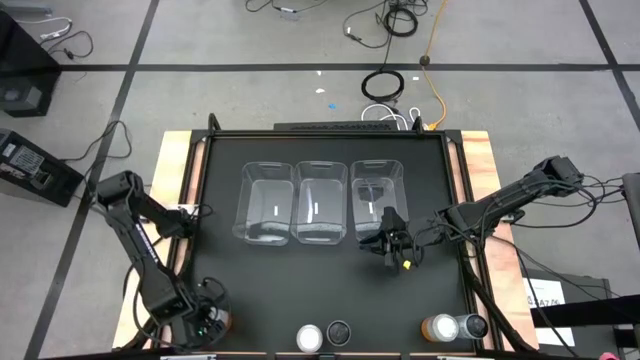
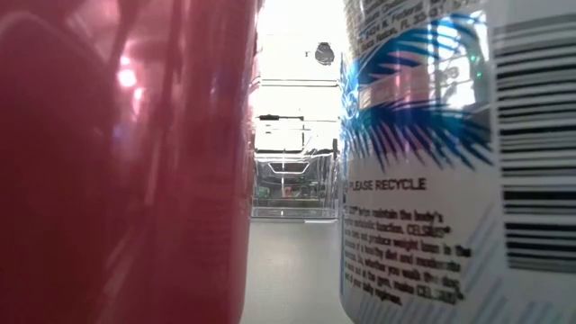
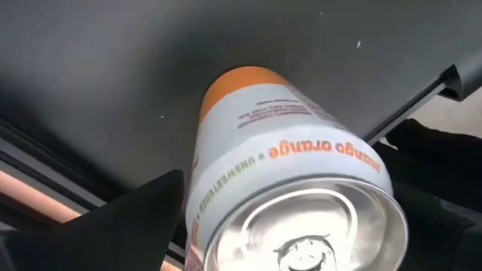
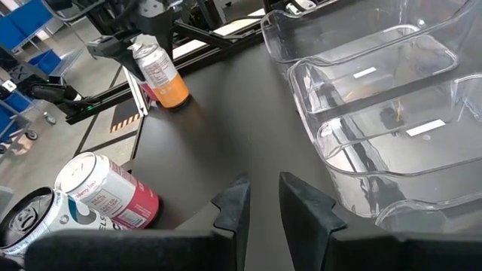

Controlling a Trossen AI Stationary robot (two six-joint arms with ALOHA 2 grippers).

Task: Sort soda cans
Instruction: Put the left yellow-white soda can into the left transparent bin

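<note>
An orange soda can (image 3: 290, 150) with a silver top stands upright on the black table near its front left corner. My left gripper (image 1: 212, 320) is open and comes down over it, one finger (image 3: 147, 214) on either side of the can (image 4: 162, 75); whether they touch it I cannot tell. My right gripper (image 4: 262, 203) hovers beside the rightmost clear bin (image 1: 377, 200), its fingers nearly together with nothing between them. A pink can (image 1: 308, 338) and a dark can (image 1: 338, 332) stand at the front edge. Another orange can (image 1: 437, 327) and a silver-topped can (image 1: 470, 325) stand at the front right.
Three clear plastic bins (image 1: 320, 200) stand side by side in the middle of the table, all without cans. In the low view the pink can (image 2: 117, 162) and a white-and-blue can (image 2: 432, 162) fill the picture. Bare black table lies between the bins and the front cans.
</note>
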